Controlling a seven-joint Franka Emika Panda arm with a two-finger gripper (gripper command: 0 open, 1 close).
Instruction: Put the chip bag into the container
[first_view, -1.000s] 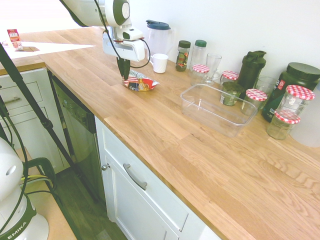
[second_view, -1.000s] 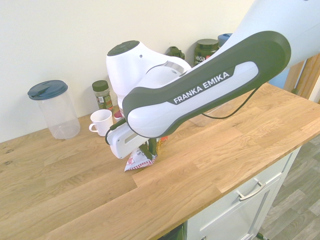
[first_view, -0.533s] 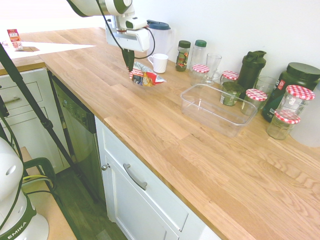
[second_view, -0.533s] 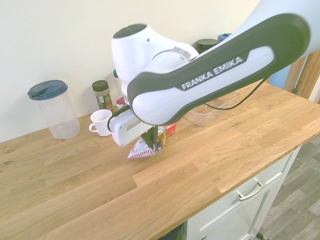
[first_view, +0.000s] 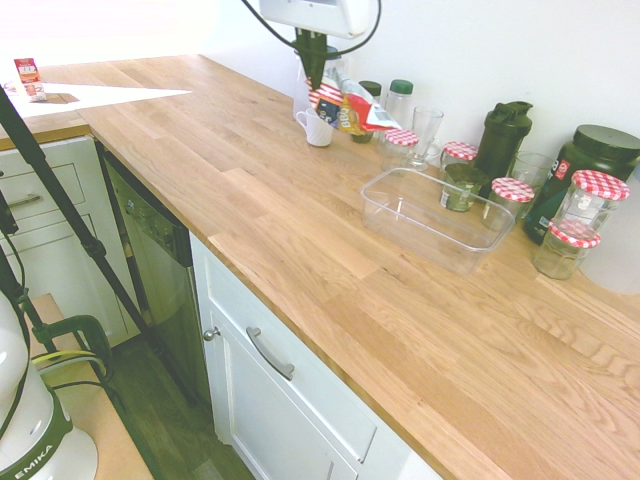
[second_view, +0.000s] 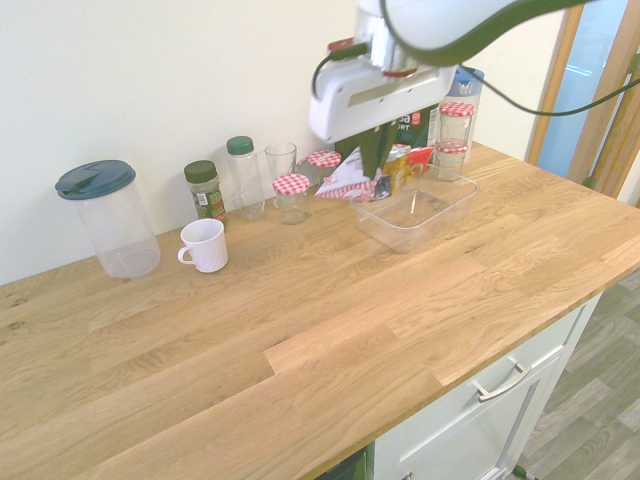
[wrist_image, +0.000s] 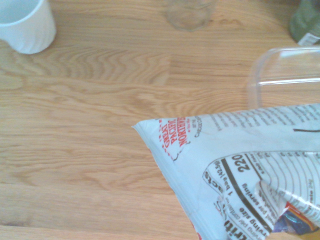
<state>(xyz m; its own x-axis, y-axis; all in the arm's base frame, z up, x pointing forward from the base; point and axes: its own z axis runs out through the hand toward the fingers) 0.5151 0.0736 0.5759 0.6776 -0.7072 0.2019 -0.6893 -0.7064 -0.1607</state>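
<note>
The chip bag is a crinkled red, yellow and white foil pack hanging in the air well above the wooden counter. My gripper is shut on its upper edge. In the second exterior view the chip bag dangles under the gripper, just beside the near end of the container. The container is a clear, low-walled tub standing empty on the counter. The wrist view shows the white printed back of the chip bag and a rounded corner of the container.
A white mug, a clear pitcher with a blue lid, a spice jar and a glass line the wall. Red-checked-lid jars and dark bottles crowd behind the container. The counter's front edge drops to cabinets.
The gripper has lifted the chip bag off the counter and carried it up and along the wall towards the container. The white mug is unmoved.
</note>
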